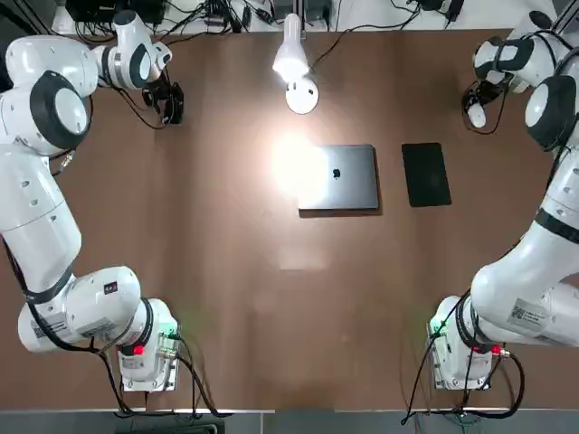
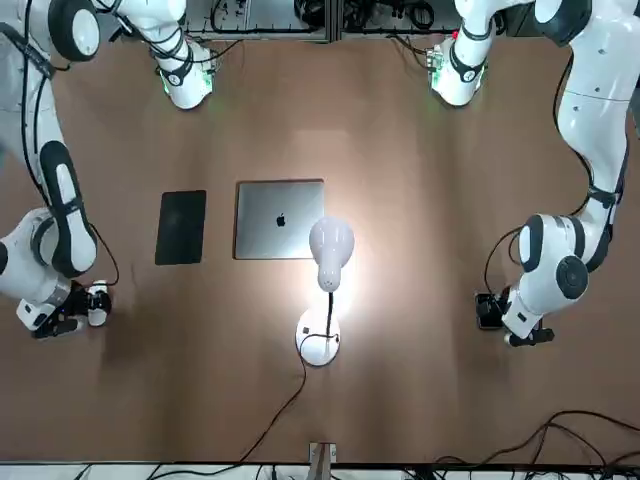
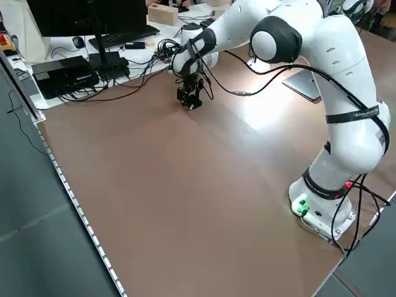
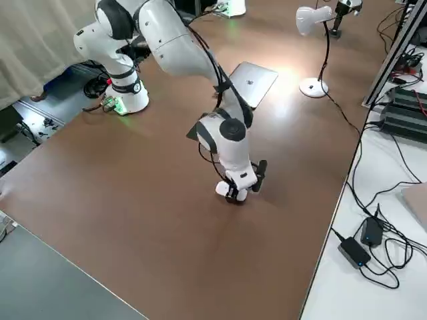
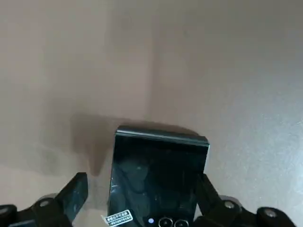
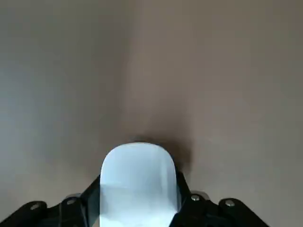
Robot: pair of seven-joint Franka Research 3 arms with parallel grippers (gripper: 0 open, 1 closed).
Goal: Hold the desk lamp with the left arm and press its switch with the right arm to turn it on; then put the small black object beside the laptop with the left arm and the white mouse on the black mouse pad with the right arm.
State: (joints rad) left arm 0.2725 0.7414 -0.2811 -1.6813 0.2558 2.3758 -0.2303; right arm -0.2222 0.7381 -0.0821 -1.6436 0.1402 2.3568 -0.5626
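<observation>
The right tool (image 6: 137, 208) straddles the white mouse (image 6: 137, 182) at the desk's (image 1: 226, 271) far right edge; its fingers lie against the mouse's flanks, though a firm grip cannot be confirmed. The mouse's long axis runs straight out from between the fingers. The left tool (image 5: 142, 208) stands wide open around the small black object (image 5: 156, 175) at the far left, one finger against its side, the other clear.

The black mouse pad (image 1: 425, 174) lies inward of the right tool, beside the laptop (image 1: 339, 177). The desk lamp (image 1: 294, 63) is lit.

The wrist views show finger clearance; the top and front views show the destinations.
</observation>
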